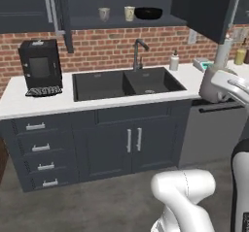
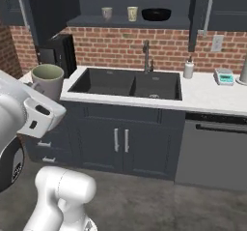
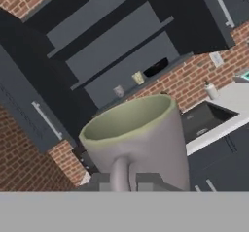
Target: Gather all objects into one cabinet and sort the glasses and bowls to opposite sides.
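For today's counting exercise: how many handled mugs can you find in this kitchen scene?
3: a small pale grey mug and a beige mug on the open dark cabinet's shelf, and a larger greyish mug in the tool. Others may be hidden.

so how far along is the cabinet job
Done: two mugs, grey and beige, and the black bowl sit on the open cabinet's shelf, mugs left, bowl right. In hand: the claw holds a third mug by its handle. Left: shelving it on the mug side.
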Tool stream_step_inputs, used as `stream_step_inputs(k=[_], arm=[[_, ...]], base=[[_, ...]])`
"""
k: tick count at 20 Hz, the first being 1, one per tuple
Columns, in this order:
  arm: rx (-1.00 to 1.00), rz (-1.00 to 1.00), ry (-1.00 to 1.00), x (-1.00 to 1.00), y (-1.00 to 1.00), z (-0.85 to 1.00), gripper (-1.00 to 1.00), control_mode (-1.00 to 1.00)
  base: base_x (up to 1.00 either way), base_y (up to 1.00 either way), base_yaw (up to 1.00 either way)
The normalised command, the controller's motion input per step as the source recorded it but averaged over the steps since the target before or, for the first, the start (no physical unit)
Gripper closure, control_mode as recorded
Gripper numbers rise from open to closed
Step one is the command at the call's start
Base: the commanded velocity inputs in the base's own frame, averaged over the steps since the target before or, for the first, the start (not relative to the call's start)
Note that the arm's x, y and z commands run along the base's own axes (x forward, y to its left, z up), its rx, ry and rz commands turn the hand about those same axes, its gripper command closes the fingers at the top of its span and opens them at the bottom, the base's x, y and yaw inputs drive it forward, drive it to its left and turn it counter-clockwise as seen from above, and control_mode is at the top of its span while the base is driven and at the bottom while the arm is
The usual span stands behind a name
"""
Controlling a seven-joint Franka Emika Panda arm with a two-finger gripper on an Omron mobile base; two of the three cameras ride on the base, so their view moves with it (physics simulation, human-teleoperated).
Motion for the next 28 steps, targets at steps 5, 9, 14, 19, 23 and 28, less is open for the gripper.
stream_step_inputs(k=[5, 9, 14, 19, 23, 28], arm=[[0.00, 0.00, 0.00, 0.00, 0.00, 0.00, 1.00, 1.00], [0.00, 0.00, 0.00, 0.00, 0.00, 0.00, 1.00, 1.00], [0.00, 0.00, 0.00, 0.00, 0.00, 0.00, 1.00, 1.00], [0.00, 0.00, 0.00, 0.00, 0.00, 0.00, 1.00, 1.00], [0.00, 0.00, 0.00, 0.00, 0.00, 0.00, 1.00, 1.00], [0.00, 0.00, 0.00, 0.00, 0.00, 0.00, 1.00, 1.00]], base=[[0.58, 0.62, 0.12], [0.67, 0.14, 0.00], [0.27, 0.06, 0.04], [0.46, 0.00, 0.06], [0.66, -0.02, 0.01], [0.40, 0.00, 0.00]])
